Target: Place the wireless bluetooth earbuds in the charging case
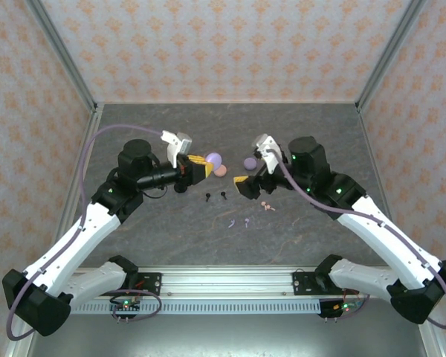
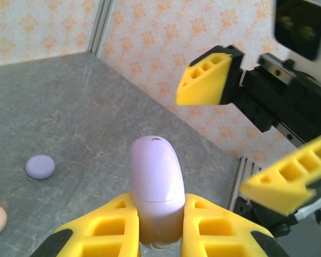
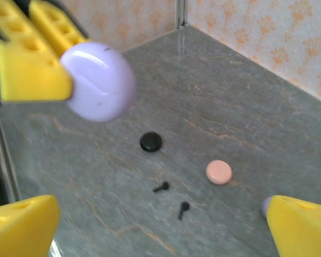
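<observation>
Pinching glossy lilac plastic disc case (image 2: pixel 156 176) edge-on in left gripper (image 2: pixel 159 225), clear of grey marbled tabletop (image 1: pixel 320 134); holding right gripper (image 1: pixel 245 186) wide, empty, opposite. Below, loose on tabletop: tiny black stemmed earbuds (image 1: pixel 209 197), pink pair (image 1: pixel 266 205), lilac pair (image 1: pixel 247 222). Judging: none inserted, case apparently shut, all left

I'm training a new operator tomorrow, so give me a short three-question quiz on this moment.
1. True or false: the left gripper is shut on the lilac case.
2. The right gripper is: A) shut on an earbud, B) open, C) shut on nothing.
3. How many other cases lie on the table?
Key: 1 true. 2 B. 3 three: the black case, the pink case and the other lilac case.
</observation>
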You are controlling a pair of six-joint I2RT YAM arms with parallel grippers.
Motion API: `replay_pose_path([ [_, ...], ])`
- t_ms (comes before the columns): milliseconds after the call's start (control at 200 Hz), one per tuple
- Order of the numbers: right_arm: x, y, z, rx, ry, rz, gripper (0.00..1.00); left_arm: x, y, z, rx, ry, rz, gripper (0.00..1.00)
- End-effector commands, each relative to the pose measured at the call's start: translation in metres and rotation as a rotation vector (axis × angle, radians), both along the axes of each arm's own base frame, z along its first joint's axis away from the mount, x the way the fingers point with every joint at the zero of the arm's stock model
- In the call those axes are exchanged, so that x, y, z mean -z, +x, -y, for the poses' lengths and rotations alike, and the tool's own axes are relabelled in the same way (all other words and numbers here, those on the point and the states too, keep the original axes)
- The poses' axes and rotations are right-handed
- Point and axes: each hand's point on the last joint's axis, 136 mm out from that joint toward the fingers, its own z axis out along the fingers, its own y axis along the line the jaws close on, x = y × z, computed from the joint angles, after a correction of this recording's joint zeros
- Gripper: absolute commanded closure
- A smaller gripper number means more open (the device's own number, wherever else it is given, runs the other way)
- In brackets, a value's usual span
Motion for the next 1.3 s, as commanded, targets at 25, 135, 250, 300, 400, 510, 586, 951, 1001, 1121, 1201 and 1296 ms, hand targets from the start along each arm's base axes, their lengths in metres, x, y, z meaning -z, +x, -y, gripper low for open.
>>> replay_pose_path([
  [25, -0.046, 0.001, -0.014, -0.027, 0.354, -0.041, 0.01, -0.018, -0.008, 0.006, 0.045, 0.038, 0.210, 0.95],
  [135, -0.051, 0.009, -0.020, -0.020, 0.433, -0.056, 0.01, -0.019, -0.010, 0.009, 0.063, 0.063, 0.262, 0.98],
  [250, -0.053, 0.016, -0.027, -0.023, 0.457, -0.067, 0.00, -0.019, -0.009, 0.012, 0.073, 0.077, 0.278, 0.99],
  [300, -0.052, 0.019, -0.029, -0.027, 0.454, -0.071, 0.01, -0.019, -0.009, 0.012, 0.076, 0.081, 0.277, 1.00],
  [400, -0.049, 0.023, -0.033, -0.028, 0.432, -0.080, 0.01, -0.020, -0.008, 0.014, 0.081, 0.080, 0.277, 1.00],
  [510, -0.040, 0.027, -0.035, -0.018, 0.403, -0.089, 0.02, -0.020, -0.008, 0.014, 0.080, 0.079, 0.275, 1.00],
  [586, -0.035, 0.031, -0.035, -0.005, 0.393, -0.094, 0.03, -0.020, -0.008, 0.014, 0.078, 0.077, 0.273, 1.00],
  [951, -0.028, 0.048, -0.033, 0.080, 0.367, -0.121, 0.04, -0.023, -0.009, 0.015, 0.084, 0.074, 0.280, 1.00],
  [1001, -0.027, 0.050, -0.034, 0.082, 0.360, -0.128, 0.05, -0.023, -0.010, 0.016, 0.086, 0.075, 0.283, 1.00],
  [1121, -0.030, 0.051, -0.035, 0.079, 0.356, -0.130, 0.05, -0.022, -0.009, 0.017, 0.088, 0.081, 0.281, 1.00],
  [1201, -0.021, 0.056, -0.039, 0.085, 0.337, -0.154, 0.04, -0.021, -0.009, 0.018, 0.090, 0.087, 0.277, 1.00],
  [1296, -0.023, 0.057, -0.040, 0.085, 0.342, -0.163, 0.04, -0.019, -0.009, 0.018, 0.091, 0.101, 0.275, 1.00],
])
